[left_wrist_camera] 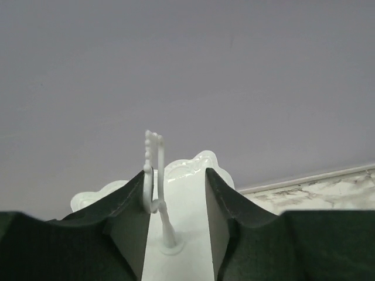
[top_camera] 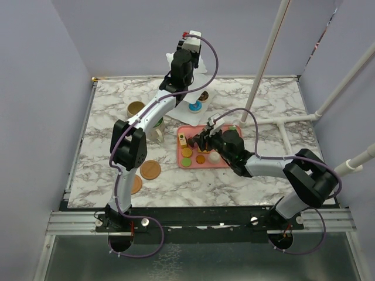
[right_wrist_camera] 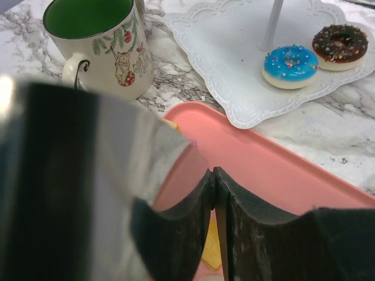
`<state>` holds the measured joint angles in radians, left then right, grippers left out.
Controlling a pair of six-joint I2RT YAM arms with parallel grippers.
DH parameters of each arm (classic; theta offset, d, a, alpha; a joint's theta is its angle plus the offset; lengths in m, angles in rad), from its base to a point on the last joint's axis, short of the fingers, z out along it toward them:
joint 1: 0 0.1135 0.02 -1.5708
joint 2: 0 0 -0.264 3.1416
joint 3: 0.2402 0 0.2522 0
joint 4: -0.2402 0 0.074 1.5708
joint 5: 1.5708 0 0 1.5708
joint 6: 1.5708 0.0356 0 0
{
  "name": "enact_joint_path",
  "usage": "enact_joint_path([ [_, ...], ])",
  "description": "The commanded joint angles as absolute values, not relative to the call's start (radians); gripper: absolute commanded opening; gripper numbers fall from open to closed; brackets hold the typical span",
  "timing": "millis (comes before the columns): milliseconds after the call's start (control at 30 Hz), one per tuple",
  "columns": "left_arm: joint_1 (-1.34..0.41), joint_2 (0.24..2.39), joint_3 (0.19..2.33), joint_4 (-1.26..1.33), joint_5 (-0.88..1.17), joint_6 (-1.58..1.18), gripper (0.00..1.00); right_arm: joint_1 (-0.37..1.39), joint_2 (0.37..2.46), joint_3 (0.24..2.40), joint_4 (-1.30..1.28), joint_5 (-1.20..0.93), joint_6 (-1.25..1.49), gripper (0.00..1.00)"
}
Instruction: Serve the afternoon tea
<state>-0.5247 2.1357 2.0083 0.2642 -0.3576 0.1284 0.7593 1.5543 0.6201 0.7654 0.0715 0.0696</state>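
1. My left arm [top_camera: 153, 108] stretches far, wrist raised; my left gripper [left_wrist_camera: 176, 172] holds its jaws apart.
2. My right arm [top_camera: 266, 165] bends low and leftward; my right gripper [top_camera: 202, 139] points left, gap unclear.

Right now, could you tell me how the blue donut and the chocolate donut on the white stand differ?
The blue donut has bright blue icing; the chocolate donut has dark brown icing. The blue donut lies nearer the pink tray, the chocolate donut beyond it. Both lie flat, sprinkled, on the white stand's bottom plate.
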Motion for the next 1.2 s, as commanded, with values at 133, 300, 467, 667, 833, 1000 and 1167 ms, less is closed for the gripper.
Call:
enact_joint_path([
  [133,-0.499,2.057,2.001,0.166,-0.365,0.05,0.69,0.765,1.601,0.663,0.802,0.071,0.036,0.33],
  [300,-0.488,1.993,1.947,0.147,-0.327,0.043,0.83,0.765,1.577,0.682,0.8,0.107,0.017,0.22],
  [467,-0.471,1.945,1.933,0.087,-0.298,0.036,0.93,0.76,1.557,0.736,0.793,0.151,-0.034,0.21],
  [667,-0.445,1.888,1.875,0.069,-0.284,0.04,0.97,0.733,1.629,0.83,0.821,0.141,-0.064,0.2],
  [833,-0.402,1.863,1.853,0.052,-0.143,0.018,0.99,0.707,1.717,0.906,0.843,0.111,-0.079,0.2],
  [1000,-0.299,1.897,1.892,0.015,0.217,-0.043,0.99,0.691,1.796,0.964,0.86,0.1,-0.107,0.2],
  [1167,-0.234,2.005,2.023,-0.029,0.51,-0.036,0.99,0.675,1.849,1.005,0.876,0.09,-0.106,0.21],
])
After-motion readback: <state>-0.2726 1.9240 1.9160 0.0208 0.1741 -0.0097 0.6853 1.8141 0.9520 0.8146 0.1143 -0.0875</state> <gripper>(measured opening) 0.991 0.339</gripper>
